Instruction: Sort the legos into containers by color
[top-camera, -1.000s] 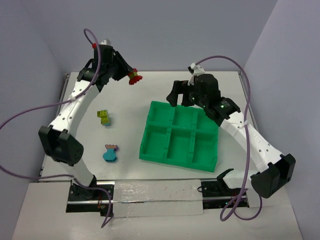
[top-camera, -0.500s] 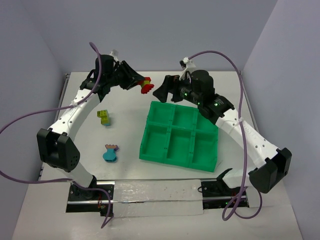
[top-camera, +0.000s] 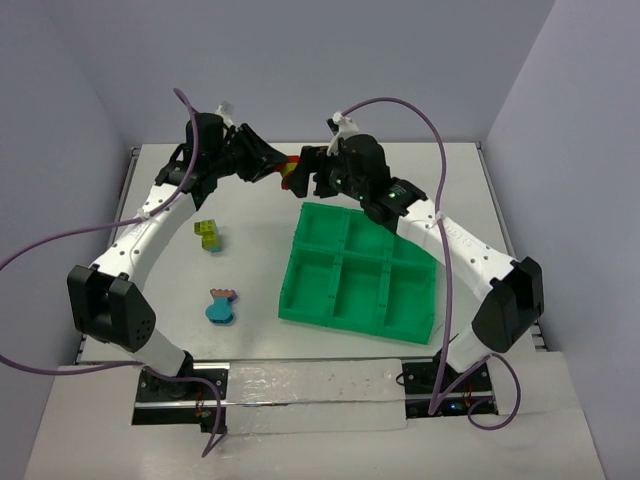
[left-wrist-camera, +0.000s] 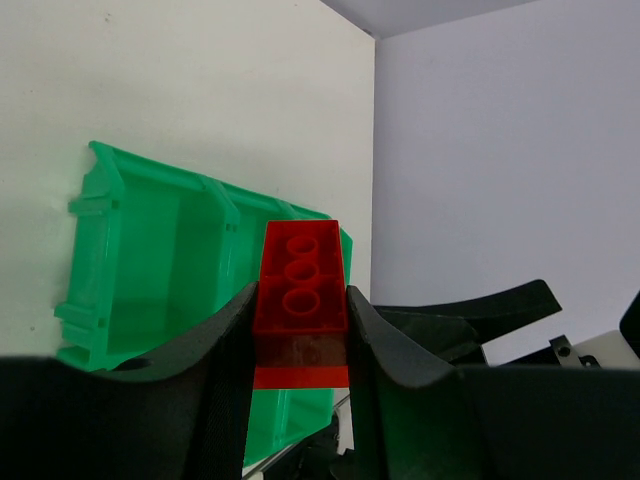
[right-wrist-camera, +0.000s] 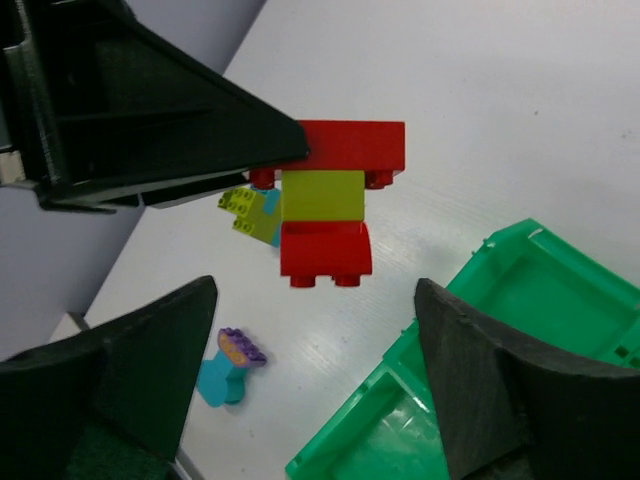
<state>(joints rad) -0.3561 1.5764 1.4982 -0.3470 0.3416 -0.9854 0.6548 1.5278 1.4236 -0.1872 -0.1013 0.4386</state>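
Left gripper (left-wrist-camera: 300, 305) clamped on red top brick of red-green-red stack (right-wrist-camera: 325, 200); stack in air at 12 o'clock over table (top-camera: 260, 270). Right gripper (right-wrist-camera: 310, 300) spread wide, facing stack, holding nothing. Green tray (top-camera: 295, 275) at 4 o'clock. Loose yellow-green brick (top-camera: 209, 235) at 9 o'clock, blue piece (top-camera: 220, 308) at 7.

Two arms of like build: left arm (top-camera: 140, 225) and right arm (top-camera: 465, 245), each with white tubular links between black joint housings and a black wrist assembly. A purple cable (top-camera: 50, 241) trails loosely from each arm toward its base. The jaws are matte black, broad, tapering to wedge-shaped tips.
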